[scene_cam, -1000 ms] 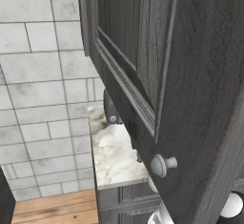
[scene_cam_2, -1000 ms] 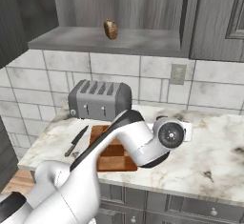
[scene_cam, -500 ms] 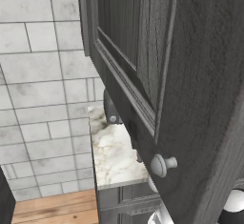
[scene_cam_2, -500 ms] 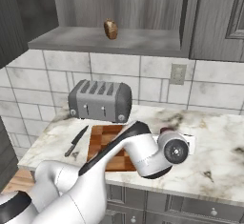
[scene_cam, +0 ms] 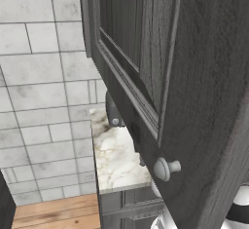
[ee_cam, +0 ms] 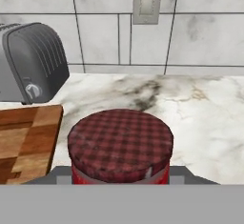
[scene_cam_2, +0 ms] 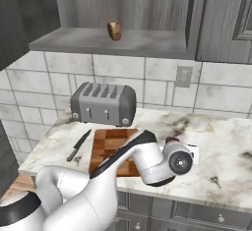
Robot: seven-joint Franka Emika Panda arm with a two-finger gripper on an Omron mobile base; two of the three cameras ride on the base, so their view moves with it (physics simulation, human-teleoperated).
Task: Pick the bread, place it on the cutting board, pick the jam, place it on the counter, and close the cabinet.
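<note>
The jam (ee_cam: pixel 120 147), red with a plaid lid, sits clamped in our tool (ee_cam: pixel 120 178) just beside the cutting board (ee_cam: pixel 26 139); we should lower it flat onto the marbled desk (ee_cam: pixel 200 118) before releasing.

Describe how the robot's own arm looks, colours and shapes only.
The arm is made of glossy white, rounded segments that bulge like thick tubes. Dark, almost black bands mark the joints, one at the base end in the lower left of the right base view and one running along the forearm. The wrist end is a white drum with a dark round cap.
</note>
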